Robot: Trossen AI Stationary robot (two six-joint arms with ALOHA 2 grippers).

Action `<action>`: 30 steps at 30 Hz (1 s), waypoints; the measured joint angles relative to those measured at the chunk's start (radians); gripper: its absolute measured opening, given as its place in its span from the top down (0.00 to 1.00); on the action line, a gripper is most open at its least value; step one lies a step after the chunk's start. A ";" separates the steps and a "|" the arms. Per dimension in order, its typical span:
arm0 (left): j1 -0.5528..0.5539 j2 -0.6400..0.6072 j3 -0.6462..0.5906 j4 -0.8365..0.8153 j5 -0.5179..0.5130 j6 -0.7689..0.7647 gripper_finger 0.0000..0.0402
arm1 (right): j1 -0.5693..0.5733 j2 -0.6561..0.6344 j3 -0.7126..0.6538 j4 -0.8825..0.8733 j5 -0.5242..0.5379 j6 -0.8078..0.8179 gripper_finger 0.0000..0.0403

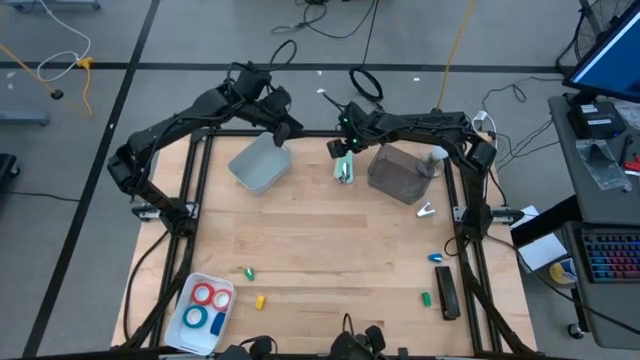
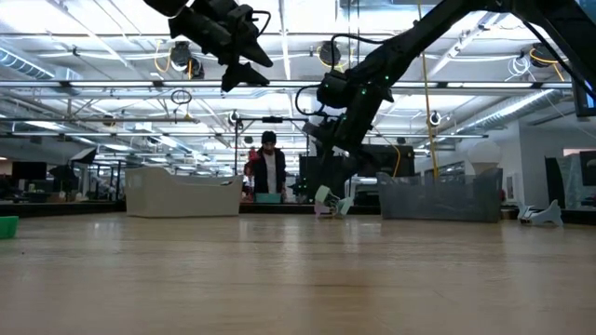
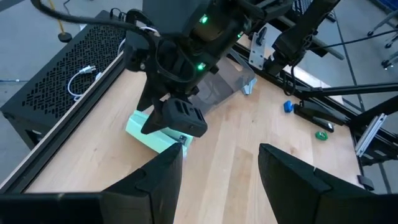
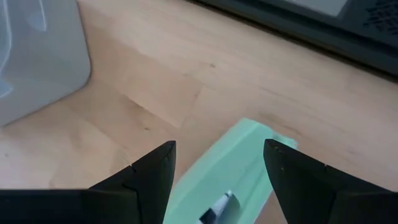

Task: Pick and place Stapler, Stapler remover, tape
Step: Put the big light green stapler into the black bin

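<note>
The right tool (image 1: 345, 152) hung just above the mint-green stapler (image 1: 345, 168) at twelve o'clock on the counter (image 1: 330, 260), its fingers spread on either side of it, not clamped. The left tool (image 1: 283, 133) hovered released over the pale bin (image 1: 260, 163) at eleven. The tape rolls (image 1: 207, 306) lay in a white tray (image 1: 184, 327) at seven o'clock.
</note>
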 joint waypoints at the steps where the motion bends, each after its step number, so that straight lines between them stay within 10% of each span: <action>1: 0.000 0.000 0.000 0.003 0.000 0.001 0.48 | 0.000 0.000 0.000 -0.008 0.001 -0.001 0.42; 30: -0.003 0.000 0.000 0.020 -0.004 -0.008 0.48 | 0.021 0.072 0.002 -0.036 -0.041 0.014 0.44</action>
